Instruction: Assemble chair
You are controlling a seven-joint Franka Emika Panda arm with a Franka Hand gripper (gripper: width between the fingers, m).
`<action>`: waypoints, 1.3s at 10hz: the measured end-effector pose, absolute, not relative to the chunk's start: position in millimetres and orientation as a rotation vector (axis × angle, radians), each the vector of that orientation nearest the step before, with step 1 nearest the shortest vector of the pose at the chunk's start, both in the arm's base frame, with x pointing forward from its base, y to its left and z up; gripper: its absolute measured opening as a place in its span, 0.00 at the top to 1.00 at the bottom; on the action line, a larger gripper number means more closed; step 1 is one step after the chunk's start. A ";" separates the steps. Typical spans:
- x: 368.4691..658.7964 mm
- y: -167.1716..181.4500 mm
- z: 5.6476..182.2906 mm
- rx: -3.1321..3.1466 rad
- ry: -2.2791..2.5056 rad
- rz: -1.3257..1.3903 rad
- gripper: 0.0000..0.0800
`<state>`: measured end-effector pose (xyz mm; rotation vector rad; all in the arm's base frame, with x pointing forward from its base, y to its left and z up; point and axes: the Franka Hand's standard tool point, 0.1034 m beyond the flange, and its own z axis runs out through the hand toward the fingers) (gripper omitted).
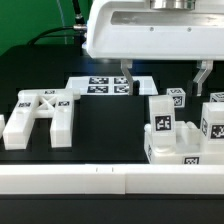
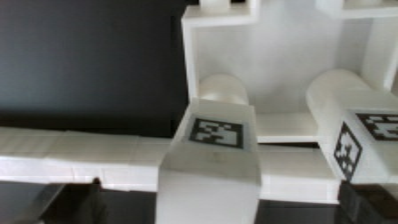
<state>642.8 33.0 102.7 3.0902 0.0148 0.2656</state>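
The gripper (image 1: 162, 75) hangs with its jaws spread wide, holding nothing. Tagged chair blocks (image 1: 168, 128) stand just below the jaws, and the cross-braced plate (image 1: 40, 115) lies well aside.

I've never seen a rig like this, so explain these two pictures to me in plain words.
The machine is a robot arm. The big white body atop the exterior view ends in its hand, two fingers wide open above the black table. It holds nothing. That picture comes from a camera off the arm. The other comes from a camera on the wrist, looking closely at tagged white parts. On the table lie loose chair pieces: a cross-braced plate at the exterior view's left, tagged blocks at its right. The flat sheet of square tags behind them is the marker board, fixed to the rig, no part of the chair.
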 end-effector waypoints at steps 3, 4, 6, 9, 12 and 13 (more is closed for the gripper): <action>645.5 30.5 100.4 3.098 0.008 0.183 0.19; 645.5 30.4 100.3 3.098 0.008 0.183 0.19; 645.3 27.4 98.9 3.099 0.030 0.180 0.19; 651.7 17.0 86.6 3.091 0.034 0.169 0.19; 653.4 18.7 84.3 3.088 0.020 0.168 0.34; 653.4 19.6 84.3 3.088 0.016 0.168 0.34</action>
